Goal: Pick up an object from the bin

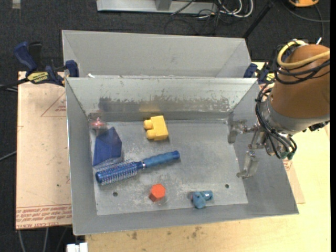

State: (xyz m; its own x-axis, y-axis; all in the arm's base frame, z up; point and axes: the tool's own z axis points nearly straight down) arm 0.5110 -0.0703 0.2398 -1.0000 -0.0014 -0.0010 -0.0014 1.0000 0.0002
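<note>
Here the claw (240,150) hangs released, empty — half lost against the grey wall of the bin (265,193).

Gripper (242,154) by right wall of bin (157,91); blue hairbrush (137,167) well apart.

- The grey metal bin (157,56) looks matt, its floor scuffed and scratched.
- The long blue plastic hairbrush (137,167) has a smooth, slightly glossy handle.
- The chunky yellow plastic block (156,128) looks smooth.
- The arm's orange-brown cover (304,83) shines softly.
</note>
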